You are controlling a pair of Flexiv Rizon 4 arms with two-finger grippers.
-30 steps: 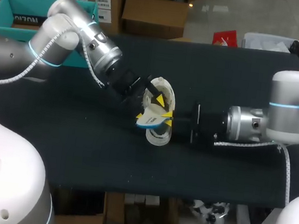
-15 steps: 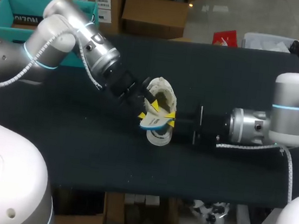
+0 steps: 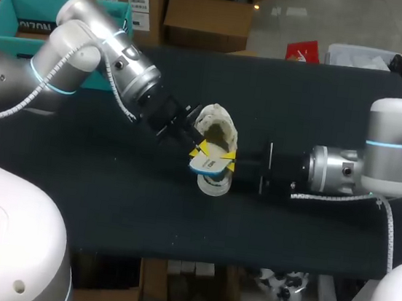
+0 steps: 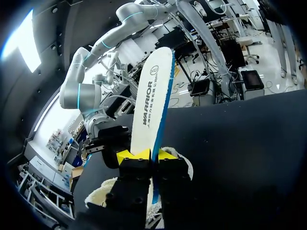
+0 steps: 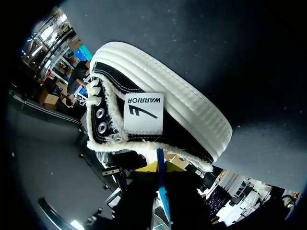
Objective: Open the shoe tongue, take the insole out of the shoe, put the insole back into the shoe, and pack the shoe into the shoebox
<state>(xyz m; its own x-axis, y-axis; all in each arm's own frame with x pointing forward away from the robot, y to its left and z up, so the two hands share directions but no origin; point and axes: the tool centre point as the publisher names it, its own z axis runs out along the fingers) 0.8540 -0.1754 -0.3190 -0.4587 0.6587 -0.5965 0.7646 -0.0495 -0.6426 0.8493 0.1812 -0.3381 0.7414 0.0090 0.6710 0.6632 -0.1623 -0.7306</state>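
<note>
A black shoe [image 3: 216,134] with a white sole and fleecy lining [image 5: 158,100] stands on its sole at the table's middle. The white insole [image 4: 152,96] with a blue edge [image 3: 207,166] sticks out of the shoe's opening. My left gripper [image 3: 200,149] comes in from the left and is shut on the insole, which stands up between its yellow tips [image 4: 146,155]. My right gripper [image 3: 227,162] comes in from the right and is shut on the same insole [image 5: 161,179], held edge-on between its fingers. The teal shoebox [image 3: 15,17] stands open at the back left.
The black table top [image 3: 315,113] lies bare around the shoe. My left arm's forearm [image 3: 89,41] stretches over the table's back left, close to the shoebox.
My left gripper's fingers have closed from wide apart onto the insole. The right arm drew back a little to the right, then held still.
</note>
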